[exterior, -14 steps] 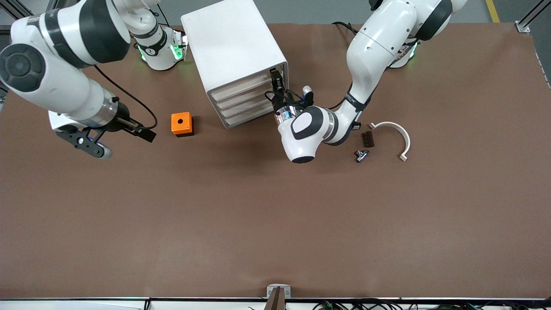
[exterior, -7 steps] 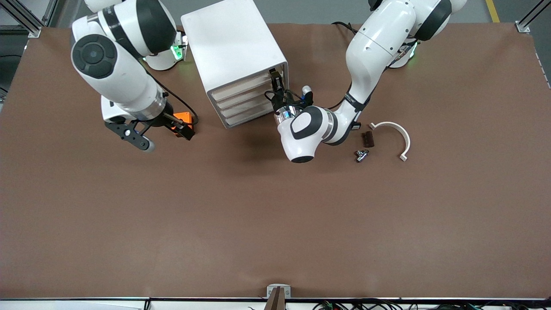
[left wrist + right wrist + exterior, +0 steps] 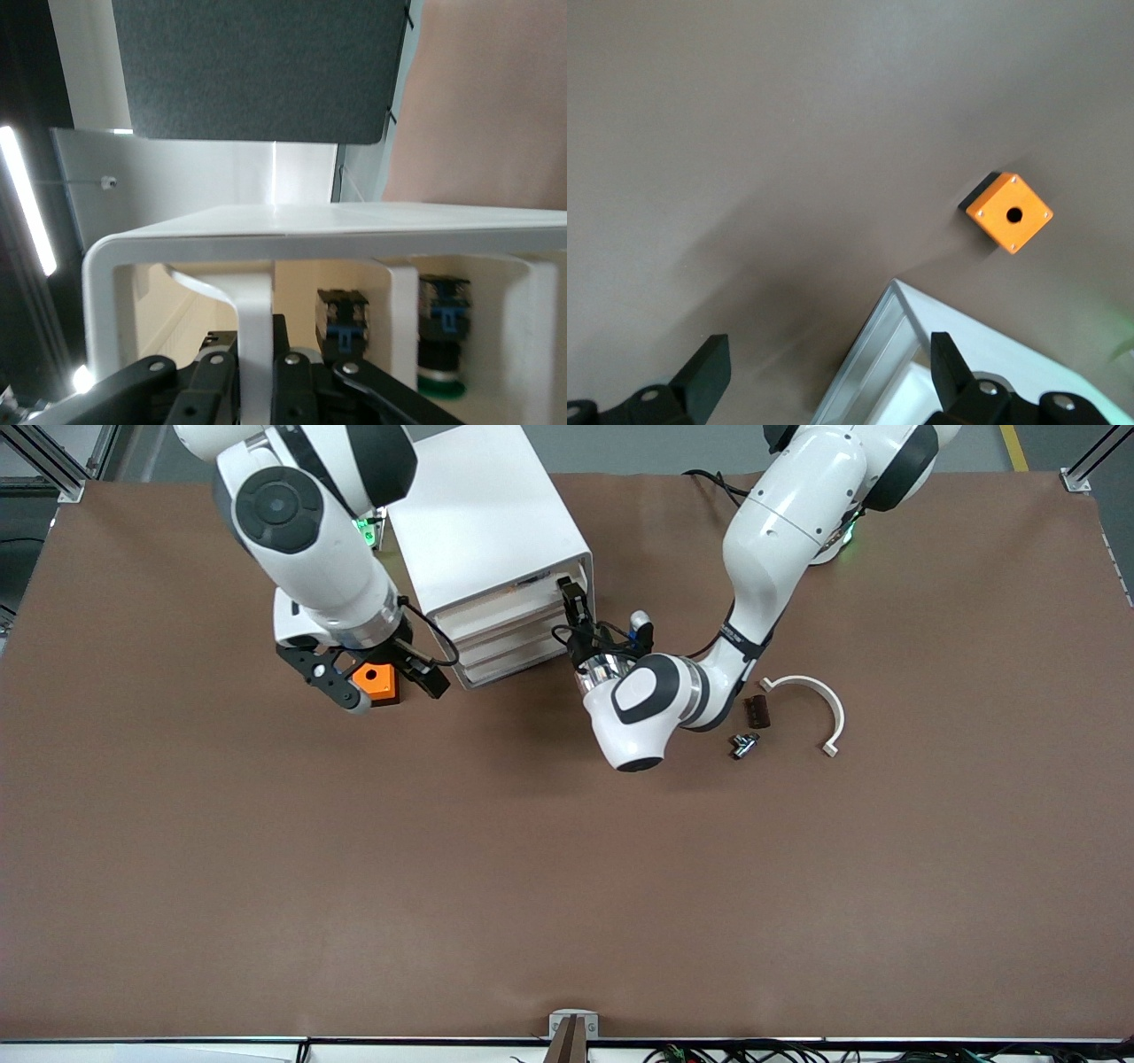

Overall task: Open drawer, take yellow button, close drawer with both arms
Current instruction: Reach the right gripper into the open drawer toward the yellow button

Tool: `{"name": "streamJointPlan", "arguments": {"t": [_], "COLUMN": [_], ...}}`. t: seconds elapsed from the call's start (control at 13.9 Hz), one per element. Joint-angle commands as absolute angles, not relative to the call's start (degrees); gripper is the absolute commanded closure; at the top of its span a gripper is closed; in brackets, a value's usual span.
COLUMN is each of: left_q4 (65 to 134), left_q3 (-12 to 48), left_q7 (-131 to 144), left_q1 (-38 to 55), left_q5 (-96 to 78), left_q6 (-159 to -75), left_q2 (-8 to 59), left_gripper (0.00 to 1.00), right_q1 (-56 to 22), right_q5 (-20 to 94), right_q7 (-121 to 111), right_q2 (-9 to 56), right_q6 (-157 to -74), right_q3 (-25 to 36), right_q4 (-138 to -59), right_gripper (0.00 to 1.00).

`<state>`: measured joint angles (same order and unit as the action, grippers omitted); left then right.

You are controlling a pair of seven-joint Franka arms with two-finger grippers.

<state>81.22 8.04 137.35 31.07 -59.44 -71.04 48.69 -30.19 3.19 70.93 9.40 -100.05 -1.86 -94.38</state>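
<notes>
My left gripper (image 3: 571, 602) is clamped on the handle of the drawer (image 3: 496, 605), the top one in the white cabinet (image 3: 483, 522), which stands slightly pulled out. Through the left wrist view I see my fingers (image 3: 213, 390) pinching the white handle, with small blue-and-black parts (image 3: 341, 320) inside the drawer; I cannot tell which is the button. My right gripper (image 3: 376, 682) hangs wide open and empty over bare table near the orange cube (image 3: 374, 682), beside the cabinet toward the right arm's end.
</notes>
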Motion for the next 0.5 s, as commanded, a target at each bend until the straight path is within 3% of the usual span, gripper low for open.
{"name": "streamJointPlan", "arguments": {"t": [0.0, 0.43], "left_q4": [80.68, 80.51], "left_q3": [8.0, 8.0], "left_q7": [137.72, 137.64], "left_q1": [28.13, 23.03], "left_q5": [-61.52, -61.52], "left_q6": [-71.89, -72.86], "left_q2": [49.48, 50.54], "left_gripper": [0.91, 0.89], "right_q1": [-33.47, -40.42], "right_q5": [3.6, 3.08], "right_q7": [76.1, 87.26], "right_q2": [10.89, 14.85], "right_q6": [-102.12, -107.48], "right_q3": [-1.49, -1.49], "right_q4": [-94.31, -94.31], "right_gripper": [0.0, 0.0]}}
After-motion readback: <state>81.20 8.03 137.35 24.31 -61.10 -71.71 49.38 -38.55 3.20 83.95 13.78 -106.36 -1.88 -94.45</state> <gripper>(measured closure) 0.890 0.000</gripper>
